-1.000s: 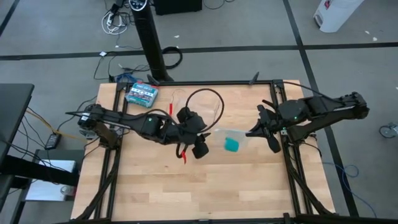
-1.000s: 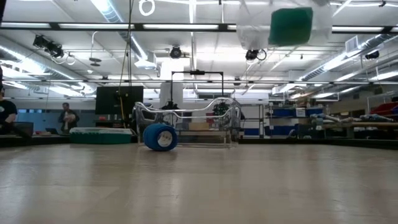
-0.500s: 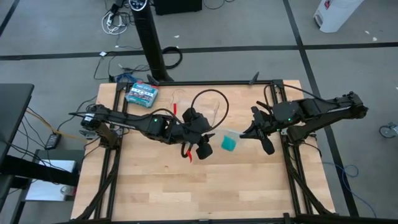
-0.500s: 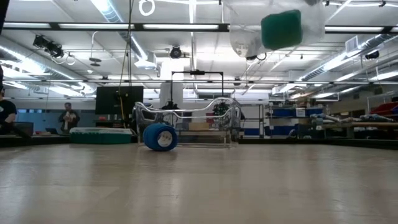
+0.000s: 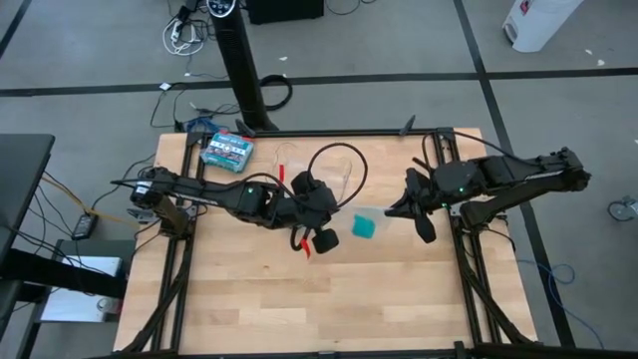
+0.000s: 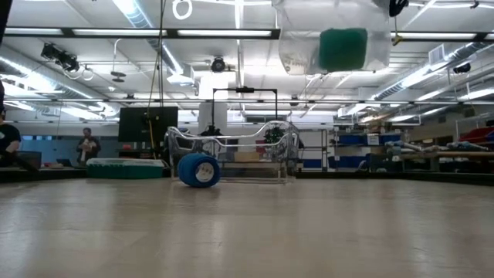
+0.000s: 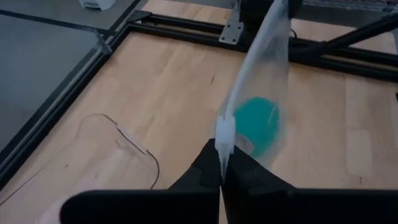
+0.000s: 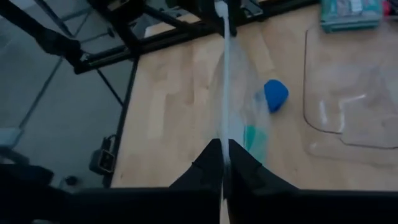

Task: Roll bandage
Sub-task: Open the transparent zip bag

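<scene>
Bandage [image 6: 198, 170]: already a blue roll, lying free on table [image 5: 259, 289]; both grippers, left gripper [image 7: 221, 163] and right gripper [image 8: 223, 154], pinched closed on clear bag [image 6: 332, 38] holding teal roll [image 6: 343, 49], aloft

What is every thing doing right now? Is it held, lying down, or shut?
Left gripper: shut on the bag's edge.
Right gripper: shut on the bag's other edge.
Bag: clear, held up off the table between both grippers.
Teal roll: inside the bag.
Blue roll: rolled up, resting on the table.
Box: lying flat at the table's far left corner.
</scene>
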Controlling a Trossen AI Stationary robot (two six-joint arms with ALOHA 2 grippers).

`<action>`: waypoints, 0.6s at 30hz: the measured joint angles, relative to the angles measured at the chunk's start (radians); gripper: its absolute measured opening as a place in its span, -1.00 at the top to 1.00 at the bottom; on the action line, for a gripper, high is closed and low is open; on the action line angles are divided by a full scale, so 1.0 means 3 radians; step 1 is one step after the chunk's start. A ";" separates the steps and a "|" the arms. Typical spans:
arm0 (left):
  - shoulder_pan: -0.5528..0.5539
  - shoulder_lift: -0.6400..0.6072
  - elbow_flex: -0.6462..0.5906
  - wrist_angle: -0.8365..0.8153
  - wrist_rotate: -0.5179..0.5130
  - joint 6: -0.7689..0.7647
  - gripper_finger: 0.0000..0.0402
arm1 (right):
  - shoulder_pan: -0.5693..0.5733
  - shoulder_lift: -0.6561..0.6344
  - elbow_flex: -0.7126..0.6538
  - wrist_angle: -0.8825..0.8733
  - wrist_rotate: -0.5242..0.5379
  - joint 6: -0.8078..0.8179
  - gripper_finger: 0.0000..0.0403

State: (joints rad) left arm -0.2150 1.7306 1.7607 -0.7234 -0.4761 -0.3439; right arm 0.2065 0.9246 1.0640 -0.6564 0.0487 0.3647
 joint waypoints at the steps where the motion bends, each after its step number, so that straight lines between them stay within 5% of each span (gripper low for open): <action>1: 0.0001 0.0000 0.0000 -0.0022 0.0018 0.0000 0.98 | -0.0018 -0.0002 0.0010 -0.0011 -0.0050 0.0041 0.94; 11: 0.0089 0.0000 0.0000 -0.0006 0.0278 -0.0011 0.99 | -0.0152 0.0073 0.0484 -0.0042 0.0172 -0.0029 0.35; 18: 0.0181 0.0000 0.0001 0.0081 0.0614 -0.0009 0.99 | -0.0280 0.0570 0.0481 0.0035 -0.0161 -0.0066 0.22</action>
State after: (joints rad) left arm -0.1605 1.7306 1.7609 -0.6990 -0.2919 -0.3466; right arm 0.1225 1.0957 1.2085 -0.6458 0.0005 0.3450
